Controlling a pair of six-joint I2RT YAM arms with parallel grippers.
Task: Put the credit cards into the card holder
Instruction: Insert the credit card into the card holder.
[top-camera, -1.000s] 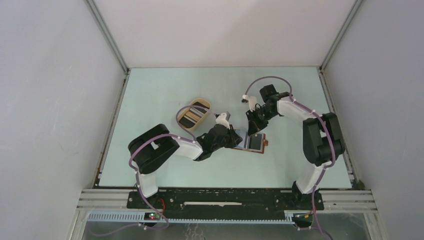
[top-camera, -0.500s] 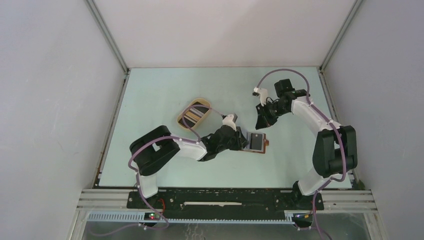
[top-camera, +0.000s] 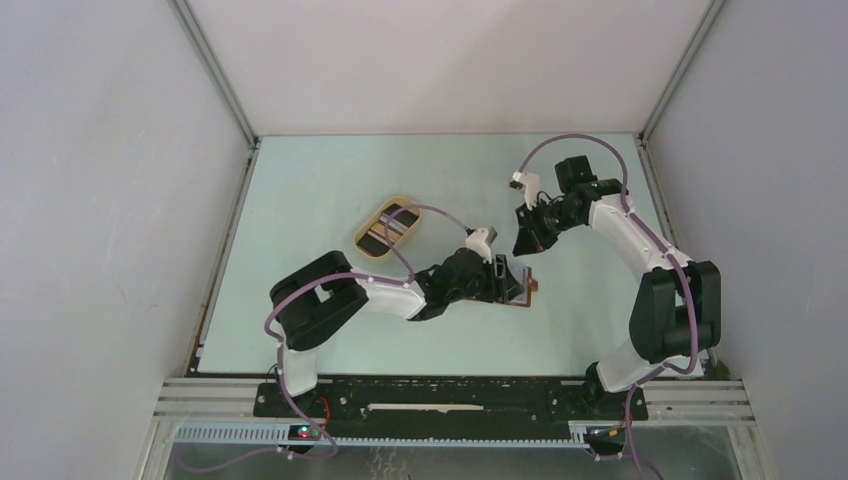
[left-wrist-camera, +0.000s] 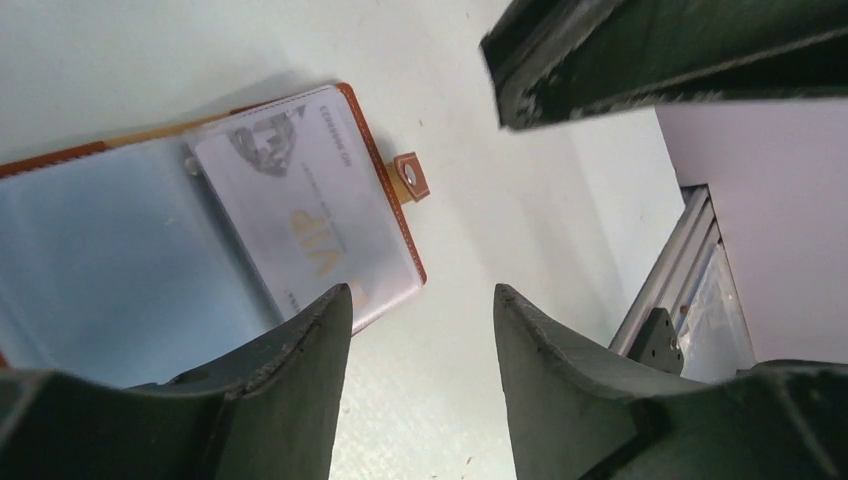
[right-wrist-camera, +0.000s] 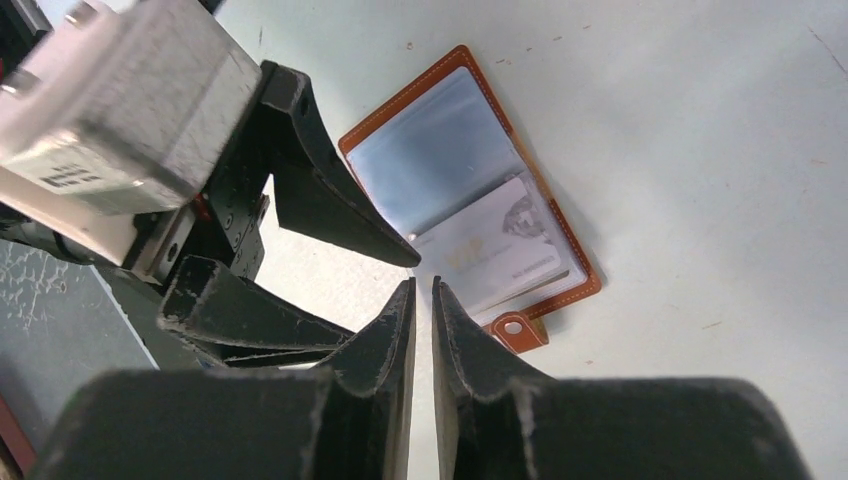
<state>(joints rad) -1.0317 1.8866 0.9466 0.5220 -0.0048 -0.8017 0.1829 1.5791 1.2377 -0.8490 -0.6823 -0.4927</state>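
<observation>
The reddish-brown card holder (top-camera: 520, 284) lies open on the table, its clear sleeves up. A pale card marked VIP (left-wrist-camera: 310, 215) sits in its right sleeve and also shows in the right wrist view (right-wrist-camera: 495, 255). The snap tab (left-wrist-camera: 411, 177) sticks out at the edge. My left gripper (top-camera: 497, 278) hovers low over the holder's edge, open and empty (left-wrist-camera: 422, 290). My right gripper (top-camera: 527, 240) is just behind the holder, shut on nothing (right-wrist-camera: 423, 282). Other credit cards (top-camera: 390, 226) lie in the oval tray.
The oval tan tray (top-camera: 362, 240) stands left of the holder behind the left arm. The left gripper's fingers (right-wrist-camera: 330, 215) fill the space beside the right gripper. The metal rail of the table's edge (left-wrist-camera: 660, 290) shows to the right.
My left gripper has moved right, over the open card holder. My right gripper has drawn back and to the right, away from the holder.
</observation>
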